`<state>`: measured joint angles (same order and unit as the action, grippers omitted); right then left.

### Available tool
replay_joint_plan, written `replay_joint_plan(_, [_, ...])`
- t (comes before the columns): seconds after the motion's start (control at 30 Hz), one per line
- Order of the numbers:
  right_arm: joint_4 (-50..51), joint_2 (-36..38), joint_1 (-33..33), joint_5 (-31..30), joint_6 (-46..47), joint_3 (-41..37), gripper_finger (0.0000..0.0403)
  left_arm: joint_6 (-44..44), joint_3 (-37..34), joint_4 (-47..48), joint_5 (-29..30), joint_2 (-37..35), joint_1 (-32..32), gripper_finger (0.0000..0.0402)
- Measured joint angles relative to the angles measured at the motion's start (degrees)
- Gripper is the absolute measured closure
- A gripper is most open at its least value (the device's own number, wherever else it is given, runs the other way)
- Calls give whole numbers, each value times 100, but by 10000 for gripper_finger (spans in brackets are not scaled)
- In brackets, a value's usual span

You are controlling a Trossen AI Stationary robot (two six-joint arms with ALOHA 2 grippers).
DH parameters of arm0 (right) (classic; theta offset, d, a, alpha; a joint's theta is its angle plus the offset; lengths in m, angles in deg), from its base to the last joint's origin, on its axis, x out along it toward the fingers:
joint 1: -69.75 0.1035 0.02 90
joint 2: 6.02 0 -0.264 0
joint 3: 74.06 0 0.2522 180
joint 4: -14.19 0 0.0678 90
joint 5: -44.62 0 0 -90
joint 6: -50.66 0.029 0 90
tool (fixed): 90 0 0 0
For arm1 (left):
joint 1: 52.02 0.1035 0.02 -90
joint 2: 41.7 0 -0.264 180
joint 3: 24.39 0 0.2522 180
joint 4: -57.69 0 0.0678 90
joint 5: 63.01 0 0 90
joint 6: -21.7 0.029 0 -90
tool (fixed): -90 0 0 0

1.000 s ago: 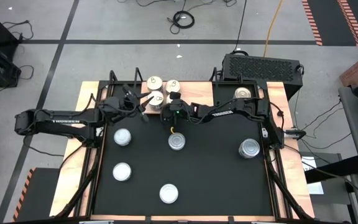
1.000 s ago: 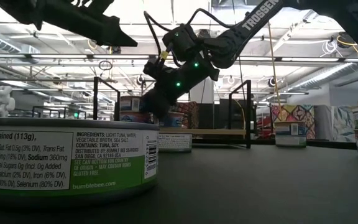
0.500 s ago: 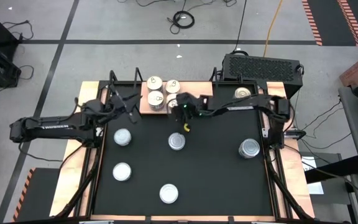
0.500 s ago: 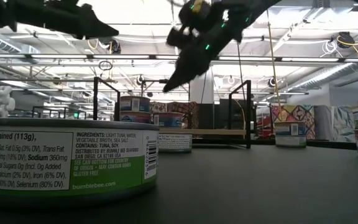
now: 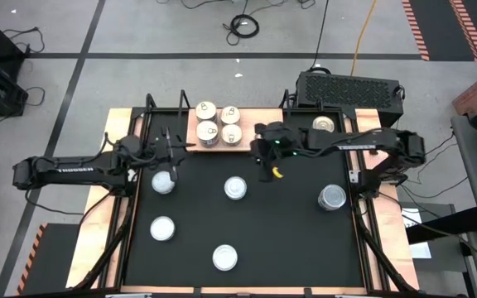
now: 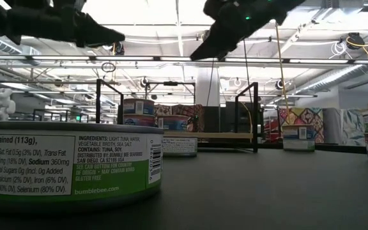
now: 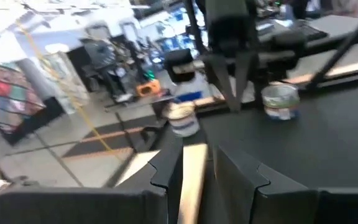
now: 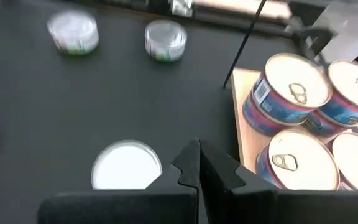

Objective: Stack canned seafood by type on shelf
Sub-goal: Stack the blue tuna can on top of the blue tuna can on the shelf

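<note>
Right gripper (image 5: 265, 170) clenched, nothing held; four cream-topped tins (image 8: 289, 94) on shelf (image 8: 244, 84) just beside its fingertips. Left gripper (image 5: 175, 170) parted, apparently empty, above a silver-topped tin (image 5: 163, 183).

The table stands on a grey floor (image 5: 180, 33) marked with dark lines. Coiled cables (image 5: 243, 25) lie behind it. Bright ceiling lights (image 6: 147, 11) illuminate the room.

You have a black tabletop (image 5: 288, 240) carrying six loose silvery tins (image 5: 235, 189) and, at its far edge, the wooden shelf (image 5: 251, 122), where four cream-topped tins (image 5: 208, 132) sit clustered at one end.
</note>
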<state>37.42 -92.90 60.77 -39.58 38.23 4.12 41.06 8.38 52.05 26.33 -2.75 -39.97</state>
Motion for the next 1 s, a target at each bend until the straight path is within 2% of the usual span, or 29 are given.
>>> replay_joint_plan(0.13, [-989,547,143,-42,313,-825,403,-161,-2,70,-552,325,-2,309])
replay_joint_plan(0.23, [-1680,850,292,-385,612,-1282,403,-256,-2,5,-917,586,-5,309])
replay_joint_plan(0.33, [-1883,1042,490,-811,862,-1458,403,-256,-2,-32,-1080,793,-12,309])
replay_joint_plan(0.53, [-1763,1065,1137,-1501,1247,-1479,403,-261,0,-428,-1270,1109,-23,309])
replay_joint_plan(0.73, [-1089,1119,1793,-2158,1799,-1479,403,-261,0,-1045,-1699,1378,-80,309])
replay_joint_plan(1.0, [-388,1177,2237,-2892,2426,-1470,403,-260,6,-1972,-1728,2006,-120,309])
